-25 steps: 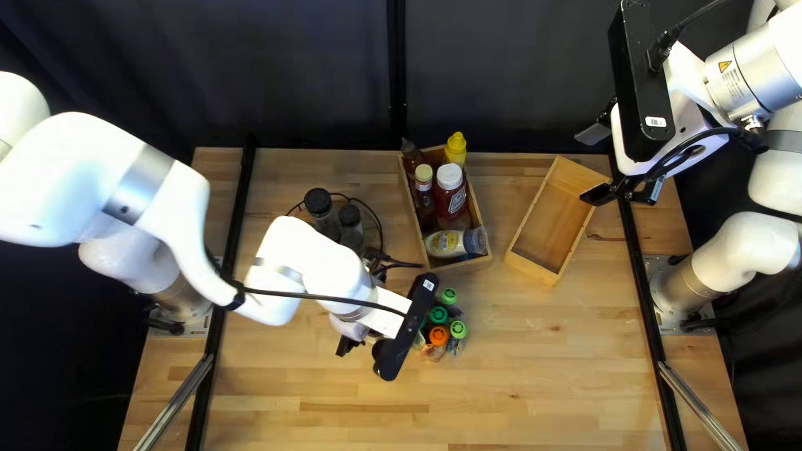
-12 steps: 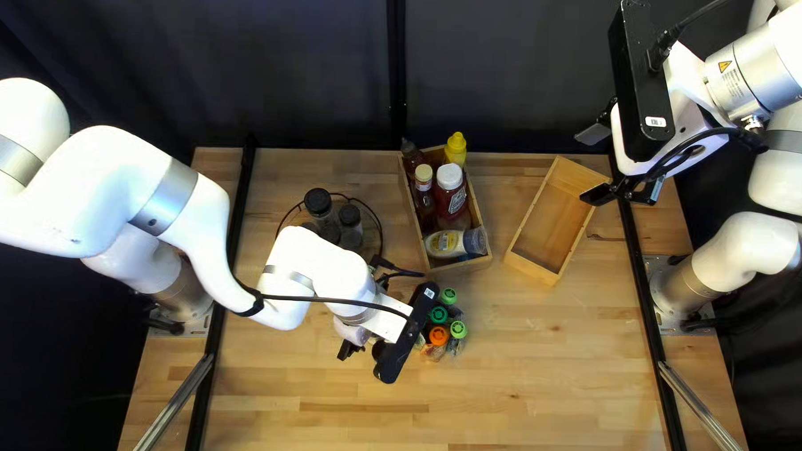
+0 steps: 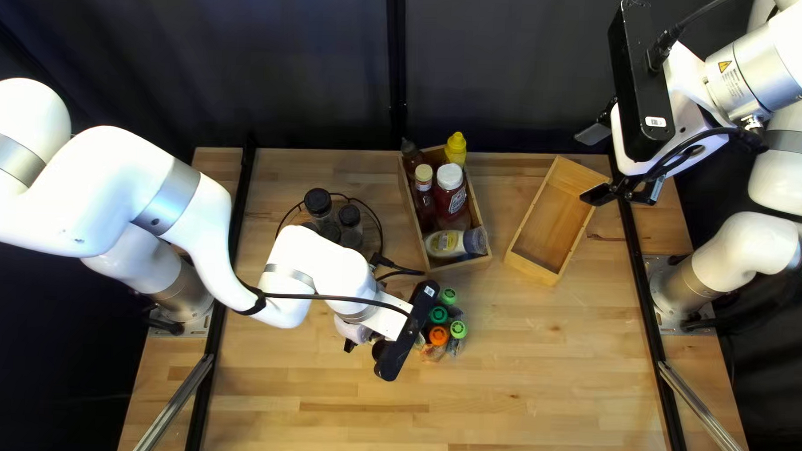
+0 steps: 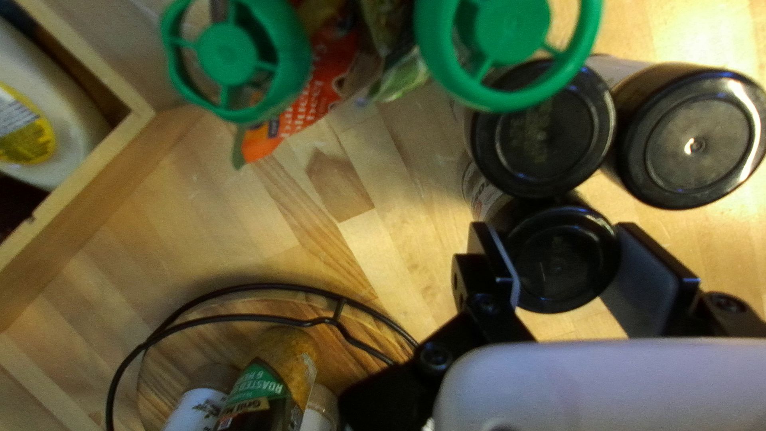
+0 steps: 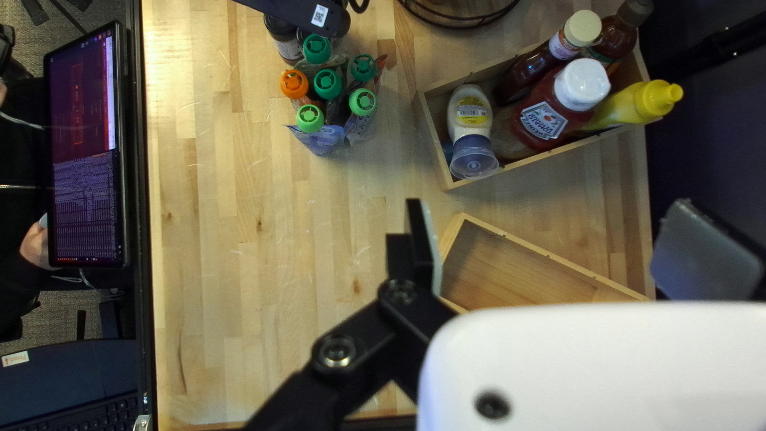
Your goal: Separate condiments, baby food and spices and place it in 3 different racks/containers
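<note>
Spice bottle (image 4: 295, 355) in left round rack (image 4: 231, 319): green label (image 4: 259, 385) reads "ROASTED", "Grill" below. Warning triangle (image 3: 725, 66) on right arm (image 3: 771, 69), QR code (image 5: 320, 15) on left arm's (image 3: 167, 191) black bar (image 5: 283, 6). Other print unclear.

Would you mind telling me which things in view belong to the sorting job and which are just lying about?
For the job:
condiment bottles
their wooden box
baby food pouches
black-lidded spice jars
round rack
empty box

Not part of it, all beyond the table's edge:
screen
keyboard
person's hand
</note>
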`<move>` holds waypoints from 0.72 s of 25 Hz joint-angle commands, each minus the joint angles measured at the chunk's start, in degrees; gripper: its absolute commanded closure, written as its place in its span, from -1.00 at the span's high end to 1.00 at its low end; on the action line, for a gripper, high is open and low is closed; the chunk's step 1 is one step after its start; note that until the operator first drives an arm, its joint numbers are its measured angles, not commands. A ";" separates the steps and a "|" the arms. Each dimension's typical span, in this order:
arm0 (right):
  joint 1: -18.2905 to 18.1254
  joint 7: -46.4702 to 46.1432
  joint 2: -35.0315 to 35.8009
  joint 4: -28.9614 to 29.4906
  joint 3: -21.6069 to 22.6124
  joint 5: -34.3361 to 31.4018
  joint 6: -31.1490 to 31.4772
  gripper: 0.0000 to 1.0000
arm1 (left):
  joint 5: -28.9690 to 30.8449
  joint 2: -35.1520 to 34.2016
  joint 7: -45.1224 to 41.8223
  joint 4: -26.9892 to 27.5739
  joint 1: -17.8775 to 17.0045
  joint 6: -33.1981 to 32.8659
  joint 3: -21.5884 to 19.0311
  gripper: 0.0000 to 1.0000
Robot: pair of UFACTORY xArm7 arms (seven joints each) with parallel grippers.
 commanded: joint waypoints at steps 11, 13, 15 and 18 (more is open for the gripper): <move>0.00 0.00 0.00 0.00 0.00 0.00 0.00 1.00 | 8.29 -15.26 -6.04 -3.96 4.16 14.17 -0.60 -1.00; 0.00 0.00 0.00 0.00 0.00 0.00 0.00 1.00 | 9.29 -15.74 -6.49 -4.41 4.74 14.64 -0.61 -1.00; 0.00 0.00 0.00 0.00 0.00 0.00 0.00 1.00 | 10.14 -16.13 -6.82 -4.62 5.23 15.18 -0.59 -1.00; 0.00 0.00 0.00 0.00 0.00 0.00 0.00 1.00 | 11.45 -16.75 -7.29 -5.14 6.03 15.63 -0.50 -1.00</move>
